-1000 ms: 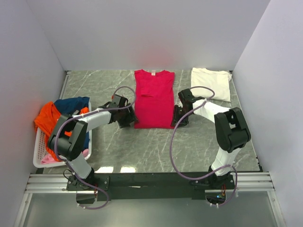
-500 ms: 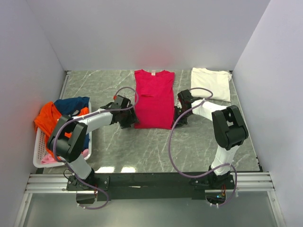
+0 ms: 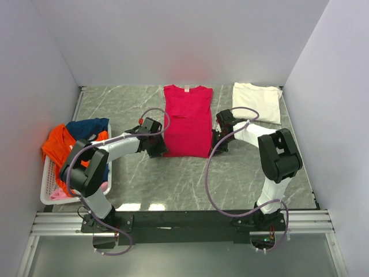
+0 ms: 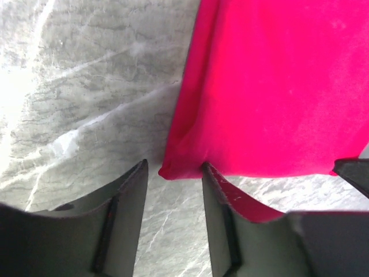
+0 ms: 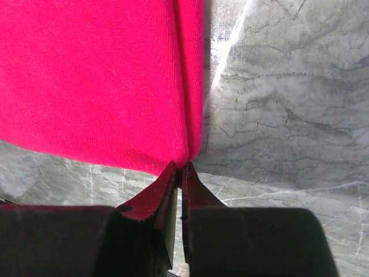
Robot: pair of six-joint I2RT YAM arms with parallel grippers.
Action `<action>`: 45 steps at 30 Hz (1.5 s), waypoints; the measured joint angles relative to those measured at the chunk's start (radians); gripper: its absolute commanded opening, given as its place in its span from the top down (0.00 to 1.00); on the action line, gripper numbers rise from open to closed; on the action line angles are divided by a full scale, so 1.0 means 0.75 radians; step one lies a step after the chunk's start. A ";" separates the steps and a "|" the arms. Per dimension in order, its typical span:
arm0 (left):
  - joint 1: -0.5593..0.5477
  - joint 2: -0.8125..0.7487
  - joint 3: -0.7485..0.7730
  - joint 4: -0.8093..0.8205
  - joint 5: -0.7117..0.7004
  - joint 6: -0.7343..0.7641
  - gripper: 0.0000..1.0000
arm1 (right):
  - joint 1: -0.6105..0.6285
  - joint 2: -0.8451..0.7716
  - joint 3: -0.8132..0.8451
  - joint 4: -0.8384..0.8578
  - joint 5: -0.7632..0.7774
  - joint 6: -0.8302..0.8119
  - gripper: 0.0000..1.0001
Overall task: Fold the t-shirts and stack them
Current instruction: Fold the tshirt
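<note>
A crimson-pink t-shirt [image 3: 187, 121] lies folded into a long strip on the table's middle, with its white neck label at the far end. My left gripper [image 3: 161, 148] is open at the shirt's near left corner. In the left wrist view that corner [image 4: 176, 168] sits between the tips of my gripper [image 4: 173, 168]. My right gripper [image 3: 215, 145] is at the near right corner. In the right wrist view it [image 5: 180, 167] is shut on the shirt's hem corner [image 5: 185, 151]. A folded cream-white t-shirt [image 3: 258, 102] lies at the back right.
A white slatted basket [image 3: 51, 182] stands at the left edge, holding orange [image 3: 57, 144], navy [image 3: 86, 128] and pale pink [image 3: 60, 194] t-shirts. Grey walls close in the marble table [image 3: 190, 179] on three sides. Purple cables loop over both arms.
My left gripper has slid right up to the shirt's near left corner. My right gripper has stayed at the near right corner.
</note>
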 measured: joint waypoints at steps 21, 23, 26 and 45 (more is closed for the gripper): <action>-0.031 0.110 0.074 -0.022 -0.034 -0.016 0.97 | 0.000 0.000 0.001 0.000 -0.002 -0.005 1.00; -0.032 0.110 0.070 -0.012 -0.030 -0.016 0.99 | 0.000 0.000 0.001 0.000 -0.002 -0.005 1.00; -0.034 0.109 0.063 0.003 -0.028 -0.015 1.00 | 0.000 0.000 0.001 -0.001 -0.002 -0.005 1.00; -0.060 -0.101 -0.103 -0.009 0.028 0.039 1.00 | 0.008 -0.197 -0.122 -0.071 0.007 -0.006 1.00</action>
